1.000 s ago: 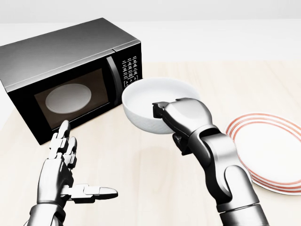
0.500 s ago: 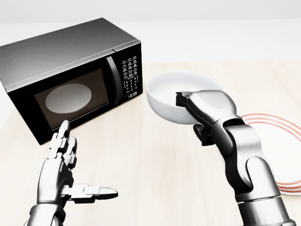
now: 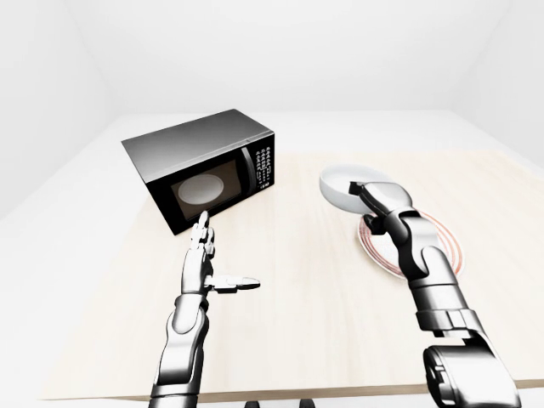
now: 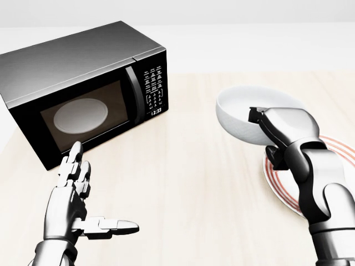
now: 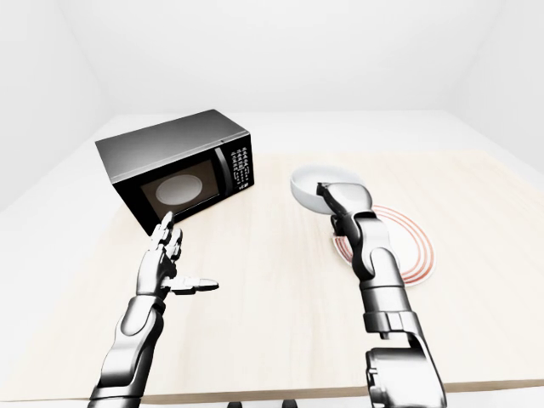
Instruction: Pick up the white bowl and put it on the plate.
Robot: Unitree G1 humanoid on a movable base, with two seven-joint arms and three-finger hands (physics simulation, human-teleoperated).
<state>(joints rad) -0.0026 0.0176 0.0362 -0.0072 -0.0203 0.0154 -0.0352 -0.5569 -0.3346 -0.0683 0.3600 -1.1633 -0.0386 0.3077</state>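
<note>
My right hand [image 4: 260,124] is shut on the near rim of the white bowl [image 4: 241,111] and holds it in the air, right of centre in the head view. The bowl hangs just left of the red-ringed white plate [image 4: 338,147], over its left edge; my forearm hides much of the plate. In the right-eye view the plate [image 5: 408,246] shows more fully behind the arm. At the lower left of the head view my left hand [image 4: 89,205] is open, fingers up and thumb pointing right, holding nothing.
A black microwave [image 4: 83,88] with its door closed stands at the upper left on the light wooden table [image 4: 183,183]. The table's edges show in the left-eye view, with white floor around them.
My right hand has carried the bowl to the right, from beside the microwave to the plate's left edge. The left hand has not moved.
</note>
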